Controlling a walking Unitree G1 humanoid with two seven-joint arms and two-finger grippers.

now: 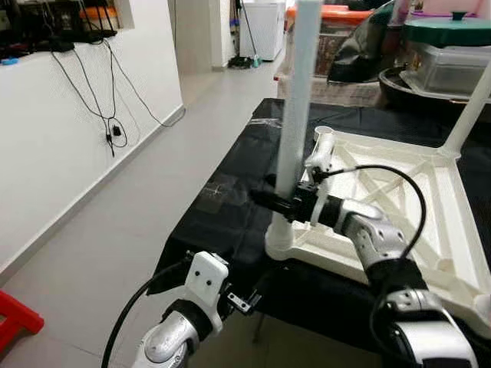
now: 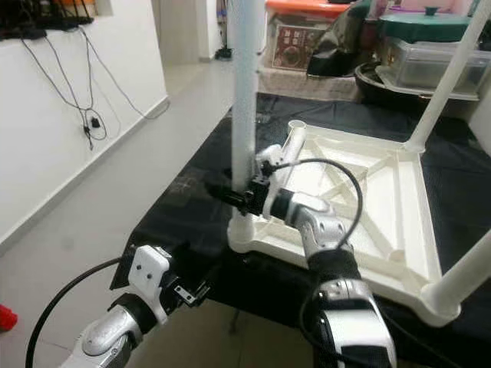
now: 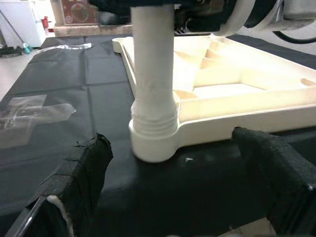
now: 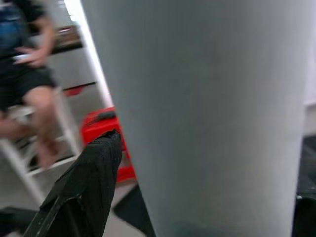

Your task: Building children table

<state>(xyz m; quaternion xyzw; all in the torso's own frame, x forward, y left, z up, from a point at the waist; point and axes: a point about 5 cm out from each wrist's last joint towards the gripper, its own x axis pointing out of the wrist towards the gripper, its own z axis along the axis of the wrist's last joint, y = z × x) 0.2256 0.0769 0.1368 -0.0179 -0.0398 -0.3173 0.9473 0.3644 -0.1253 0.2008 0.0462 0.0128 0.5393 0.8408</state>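
Left pincer (image 3: 168, 197): mine, low at the desk's near edge, just short of the near left corner of the table top; fingers (image 3: 74, 182) spread wide, released, touching nothing.

Desk (image 1: 222, 207): covered in black sheeting, with clear tape patches near its left edge.

Children's table top (image 1: 399, 199): white plastic, lying upside down on the desk, ribbed underside up, toward the desk's near and right side.

Upright leg (image 1: 295, 100): white tube, standing vertical in the socket at the table top's near left corner; threaded collar visible at the base in the left wrist view.

Right pincer (image 1: 268, 201): mine, reaching across the table top from the right, black fingers either side of the upright leg low on its shaft, open around it. In the right wrist view one finger (image 4: 89, 177) lies just beside the tube.

Further legs: one at the far right corner (image 1: 469, 107), tilted; one at the near right corner (image 2: 464, 280).

Empty socket (image 1: 323, 134): at the far left corner.

Beyond the desk's far edge: storage boxes and lidded containers (image 1: 449, 54); wall with hanging cables (image 1: 107, 115) to the left.

Person on a white stool (image 4: 29, 98), red stool (image 4: 106, 138) beside, blurred.
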